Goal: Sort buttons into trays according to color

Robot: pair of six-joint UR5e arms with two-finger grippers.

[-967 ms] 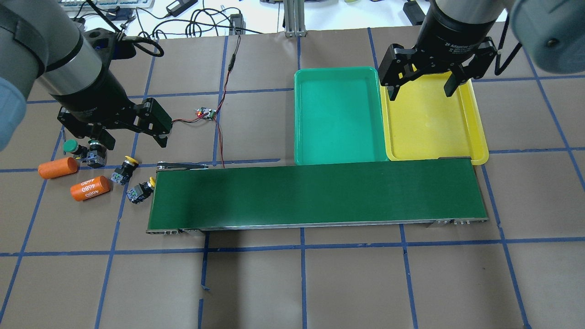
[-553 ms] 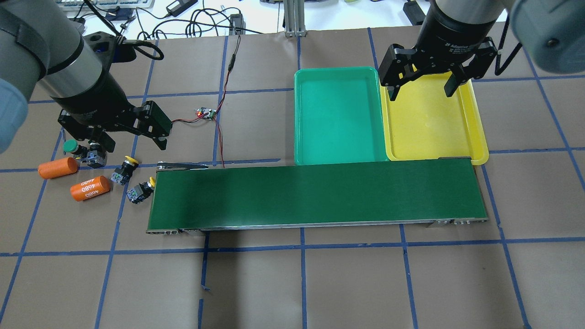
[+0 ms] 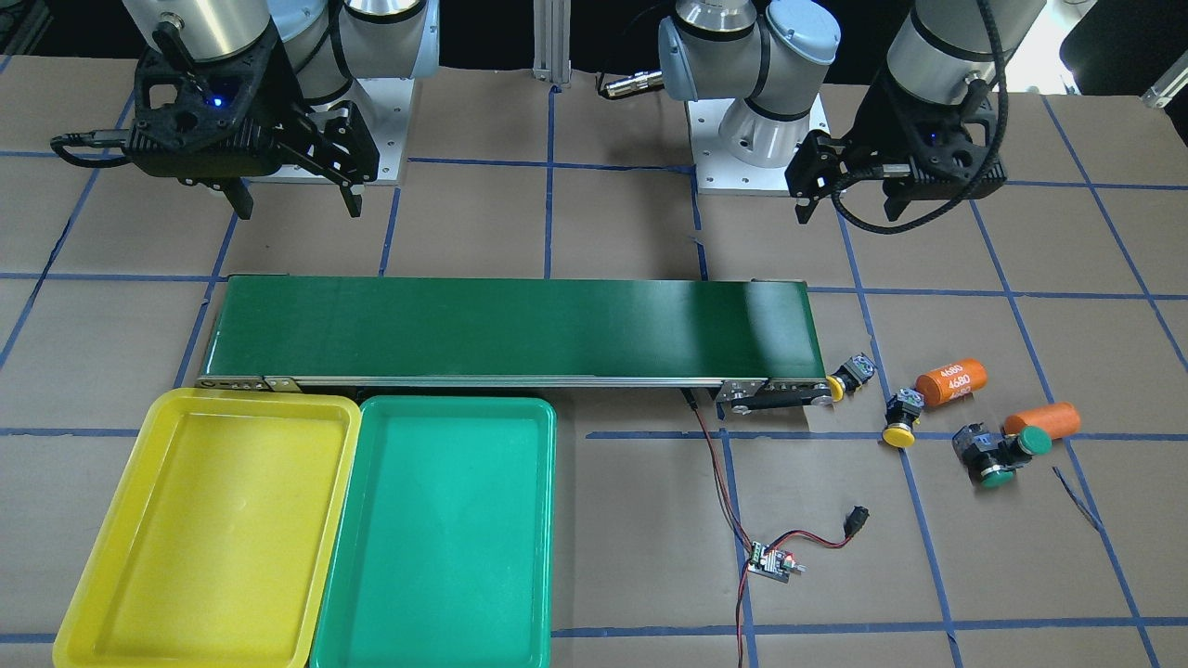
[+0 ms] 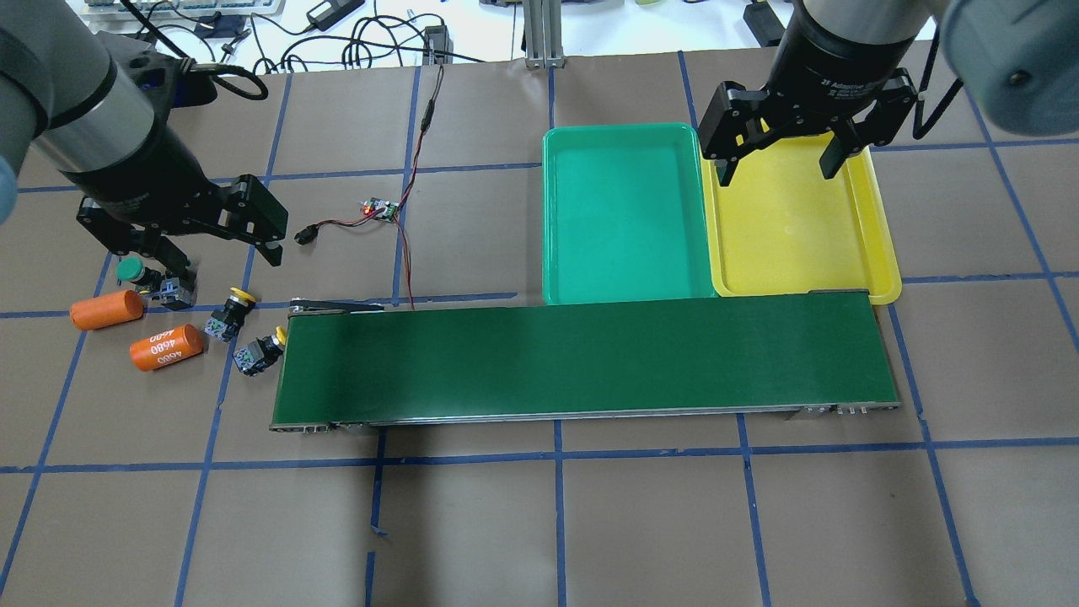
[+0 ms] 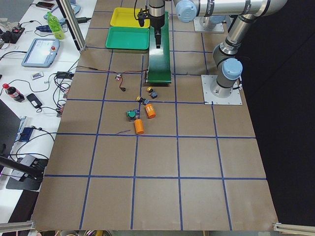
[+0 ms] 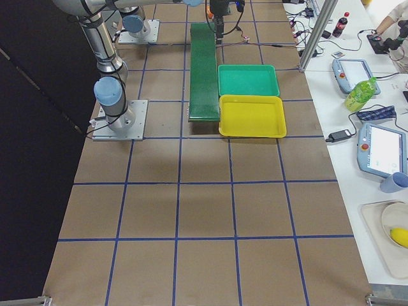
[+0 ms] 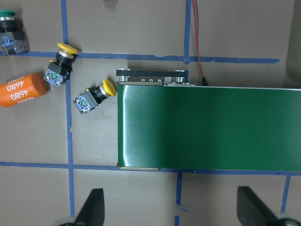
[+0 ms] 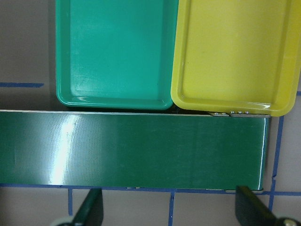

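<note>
Four buttons are noted loose on the brown table paper, off the end of the conveyor belt on the robot's left. Each is seen as a black-grey body under a round mushroom cap.

- First yellow button: laid on its side, cap right at the belt's end roller.
- Second yellow button: just beyond the first, cap turned away from the robot.
- First green button and second green button: found close together, farthest from the belt, just beside the plain orange cylinder.
- The orange cylinder marked 4680 is seen near the second yellow button.

The green tray and yellow tray are set side by side with long edges touching, against the belt's far side at its other end. Both are shallow, glossy and round-cornered. All four buttons lie well apart from them.

The left gripper is held high above the belt's left end, with fingers spread wide and nothing grasped. The right gripper is hung over the tray end of the belt, likewise spread wide with nothing between its fingers.

A small circuit board with red and black wires is noted beyond the belt.
</note>
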